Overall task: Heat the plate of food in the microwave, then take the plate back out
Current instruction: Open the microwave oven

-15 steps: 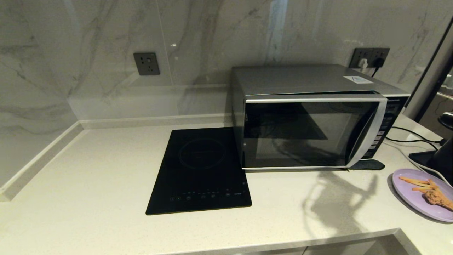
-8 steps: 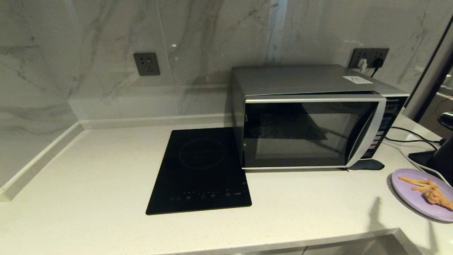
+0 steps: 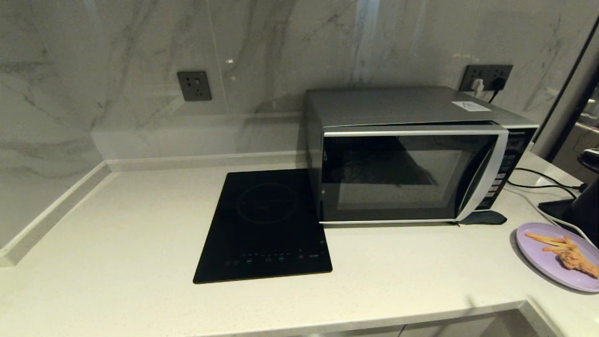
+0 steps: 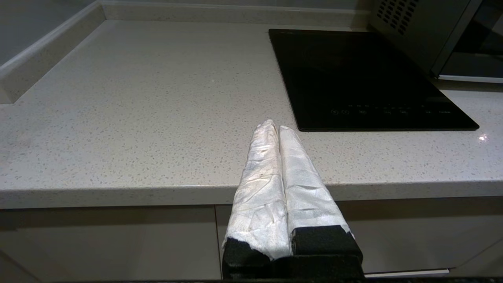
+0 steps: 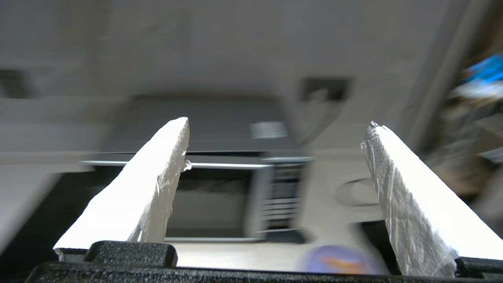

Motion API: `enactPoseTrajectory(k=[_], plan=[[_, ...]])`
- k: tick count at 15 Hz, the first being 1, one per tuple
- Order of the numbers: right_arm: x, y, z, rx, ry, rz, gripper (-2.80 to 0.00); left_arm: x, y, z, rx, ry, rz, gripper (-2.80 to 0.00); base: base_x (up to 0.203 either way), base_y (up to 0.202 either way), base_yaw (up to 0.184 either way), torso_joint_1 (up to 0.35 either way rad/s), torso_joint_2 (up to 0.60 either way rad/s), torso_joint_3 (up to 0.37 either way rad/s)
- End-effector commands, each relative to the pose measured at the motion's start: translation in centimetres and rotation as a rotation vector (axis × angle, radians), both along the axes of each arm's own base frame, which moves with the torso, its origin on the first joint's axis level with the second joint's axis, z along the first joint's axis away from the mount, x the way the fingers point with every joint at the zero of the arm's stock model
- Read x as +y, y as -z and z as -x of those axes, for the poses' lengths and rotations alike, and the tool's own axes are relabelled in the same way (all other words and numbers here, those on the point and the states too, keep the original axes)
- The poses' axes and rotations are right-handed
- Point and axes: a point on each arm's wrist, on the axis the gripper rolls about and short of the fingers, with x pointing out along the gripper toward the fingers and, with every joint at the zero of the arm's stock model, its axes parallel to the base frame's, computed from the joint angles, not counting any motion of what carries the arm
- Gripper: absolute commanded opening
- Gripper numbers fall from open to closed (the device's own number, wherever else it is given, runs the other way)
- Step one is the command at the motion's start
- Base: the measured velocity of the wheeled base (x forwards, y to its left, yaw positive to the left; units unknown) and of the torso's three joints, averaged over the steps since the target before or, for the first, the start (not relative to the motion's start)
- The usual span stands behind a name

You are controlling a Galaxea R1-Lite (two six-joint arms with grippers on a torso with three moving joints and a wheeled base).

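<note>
The silver microwave (image 3: 412,154) stands at the back right of the counter with its dark glass door slightly ajar. A lavender plate of food (image 3: 557,256) with orange fries and a brown chicken piece lies on the counter at the far right, in front of the microwave's button panel. Neither arm shows in the head view. My right gripper (image 5: 278,122) is open and empty, held back from the counter and facing the microwave (image 5: 204,192), with the plate (image 5: 340,264) low between its fingers. My left gripper (image 4: 276,125) is shut on nothing, parked at the counter's front edge, left of the cooktop.
A flat black induction cooktop (image 3: 266,224) lies left of the microwave. Black cables and a dark appliance base (image 3: 573,208) sit behind the plate. A dark pad (image 3: 484,217) lies at the microwave's right front corner. The counter's front edge (image 3: 374,318) steps inward at the right.
An arm's shadow on the counter in front of the microwave has slid right and gone. The plate and the microwave have not moved.
</note>
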Motion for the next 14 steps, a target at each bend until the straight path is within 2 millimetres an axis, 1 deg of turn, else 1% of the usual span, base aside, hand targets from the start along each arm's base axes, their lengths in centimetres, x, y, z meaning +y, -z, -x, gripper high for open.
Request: enactPoseTrajectory(k=[1, 2, 3, 4, 5, 6, 7, 8, 10, 12, 13, 14], plan=[[2.5, -0.5, -8.7, 0.175, -0.051, -0.184, 0.0, 0.0, 0.0, 0.0, 0.001, -0.001, 0.001, -2.8, 0.0, 0.0, 0.0, 0.0, 0.0, 0.0], [3.4, 0.3, -11.8, 0.259, -0.053, -0.259, 0.0, 0.0, 0.0, 0.0, 0.001, -0.001, 0.001, -2.8, 0.0, 0.0, 0.0, 0.0, 0.0, 0.0], [4.0, 1.3, -14.4, 0.346, -0.035, -0.322, 0.0, 0.0, 0.0, 0.0, 0.001, -0.001, 0.001, -2.8, 0.0, 0.0, 0.0, 0.0, 0.0, 0.0], [4.2, 2.5, -16.8, 0.425, -0.001, -0.369, 0.0, 0.0, 0.0, 0.0, 0.001, -0.001, 0.001, -2.8, 0.0, 0.0, 0.0, 0.0, 0.0, 0.0], [4.0, 3.3, -18.5, 0.473, 0.04, -0.401, 0.0, 0.0, 0.0, 0.0, 0.001, -0.001, 0.001, -2.8, 0.0, 0.0, 0.0, 0.0, 0.0, 0.0], [3.8, 3.7, -19.6, 0.484, 0.065, -0.414, 0.0, 0.0, 0.0, 0.0, 0.001, -0.001, 0.001, -2.8, 0.0, 0.0, 0.0, 0.0, 0.0, 0.0], [3.9, 3.7, -20.6, 0.46, 0.064, -0.391, 0.0, 0.0, 0.0, 0.0, 0.001, -0.001, 0.001, -2.8, 0.0, 0.0, 0.0, 0.0, 0.0, 0.0], [3.8, 3.6, -21.2, 0.447, 0.068, -0.344, 0.0, 0.0, 0.0, 0.0, 0.001, -0.001, 0.001, -2.8, 0.0, 0.0, 0.0, 0.0, 0.0, 0.0], [3.5, 3.5, -21.7, 0.432, 0.074, -0.271, 0.0, 0.0, 0.0, 0.0, 0.001, -0.002, 0.001, -2.8, 0.0, 0.0, 0.0, 0.0, 0.0, 0.0], [3.4, 3.8, -22.7, 0.427, 0.084, -0.263, 0.0, 0.0, 0.0, 0.0, 0.001, -0.001, 0.001, -2.8, 0.0, 0.0, 0.0, 0.0, 0.0, 0.0], [3.4, 4.0, -23.2, 0.43, 0.087, -0.263, -2.8, 0.0, 0.0, 0.0, 0.001, -0.001, 0.001, -2.8, 0.0, 0.0, 0.0, 0.0, 0.0, 0.0], [3.5, 4.1, -23.6, 0.43, 0.085, -0.263, -2.8, 0.0, 0.0, 0.0, 0.001, -0.001, 0.001, -2.8, 0.0, 0.0, 0.0, 0.0, 0.0, 0.0]])
